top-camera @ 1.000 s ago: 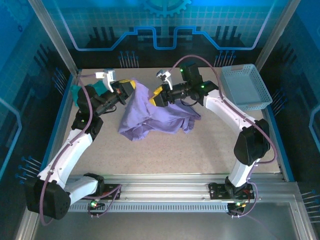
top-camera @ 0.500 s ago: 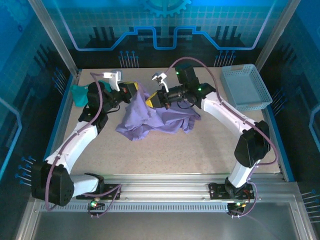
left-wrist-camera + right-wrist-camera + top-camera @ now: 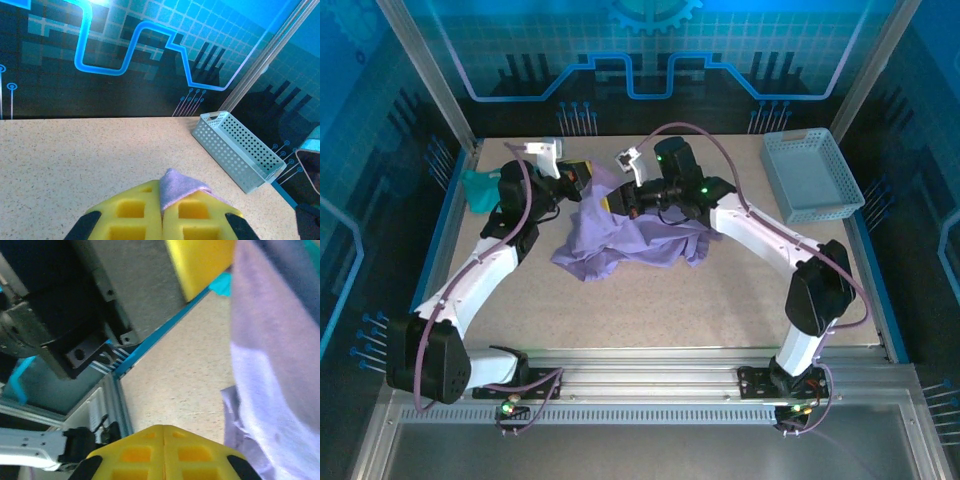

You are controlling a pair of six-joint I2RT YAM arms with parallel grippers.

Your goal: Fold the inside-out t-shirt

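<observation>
The inside-out t-shirt (image 3: 625, 238) is a lavender heap in the middle of the table, its top corner lifted at the back. My left gripper (image 3: 587, 180) is shut on that corner; in the left wrist view a tip of lavender cloth (image 3: 176, 186) sticks out between the yellow fingers of the left gripper (image 3: 163, 189). My right gripper (image 3: 617, 201) hovers right beside it, against the hanging cloth. In the right wrist view the right gripper (image 3: 164, 429) has its yellow fingers pressed together with no cloth between them, and the shirt (image 3: 272, 365) hangs at the right.
A pale blue perforated basket (image 3: 810, 175) stands at the back right corner, also seen as the basket (image 3: 235, 149) in the left wrist view. A teal-green cloth (image 3: 478, 186) lies at the back left edge. Bare tabletop (image 3: 720, 300) stretches in front of the shirt.
The right gripper slid left, closer to the left gripper, and its fingers closed. The left gripper moved down a little with the shirt corner.
</observation>
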